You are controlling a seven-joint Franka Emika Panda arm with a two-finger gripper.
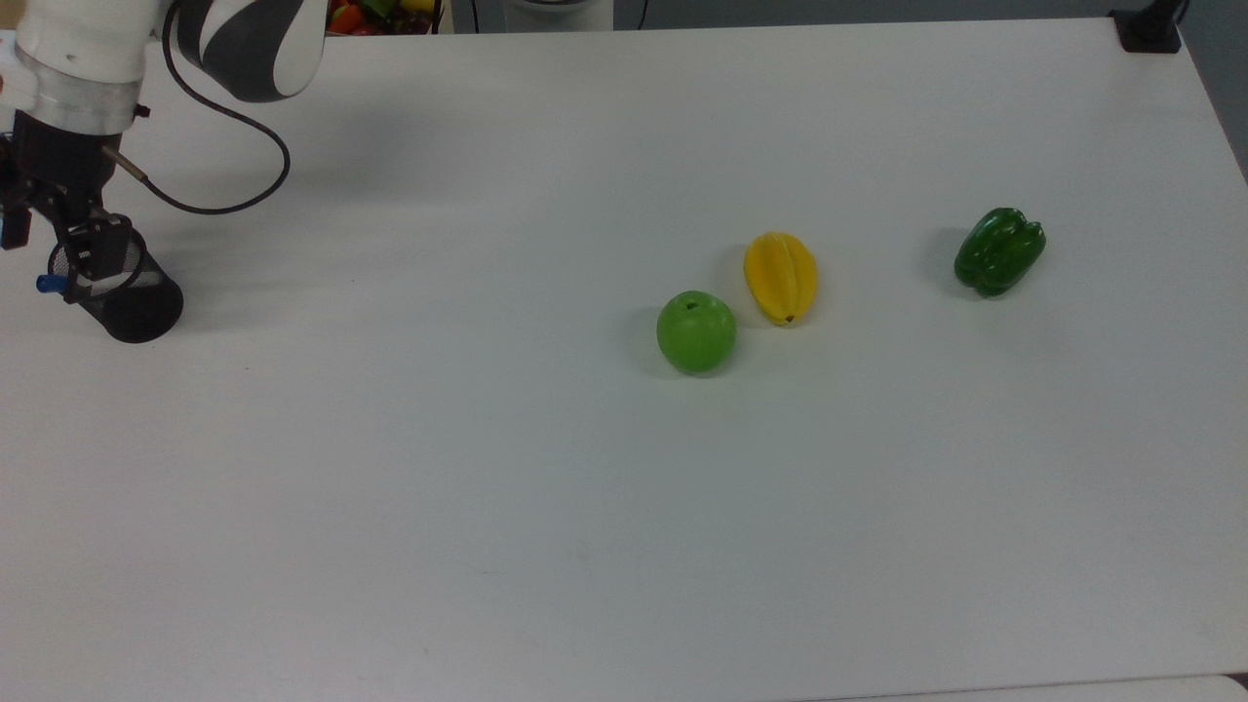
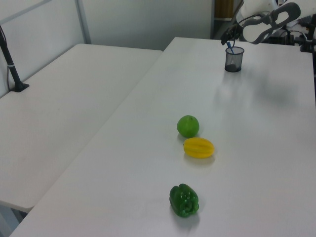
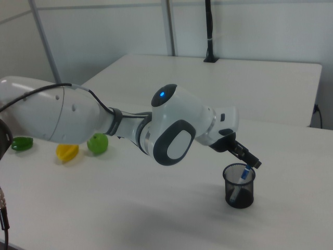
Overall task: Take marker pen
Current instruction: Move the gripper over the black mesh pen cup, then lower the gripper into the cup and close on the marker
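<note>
The marker pen [image 3: 240, 180] stands tilted in a black mesh cup [image 3: 239, 194], its blue cap poking above the rim. In the top view the cup [image 1: 136, 307] sits at the table's far left, and the blue cap [image 1: 46, 284] sticks out past the top view's left side of the rim. My gripper [image 1: 83, 261] hangs over the cup's mouth, right by the cap. In the right view the gripper [image 3: 252, 162] is just above the rim, close to the cap. The left view shows the gripper [image 2: 228, 38] above the cup [image 2: 234, 59] at the far end of the table.
A green apple [image 1: 696, 331], a yellow starfruit [image 1: 781, 277] and a green bell pepper [image 1: 999, 251] lie apart on the white table [image 1: 487, 487], far to the top view's right of the cup. A black cable [image 1: 224, 200] loops from the arm above the table.
</note>
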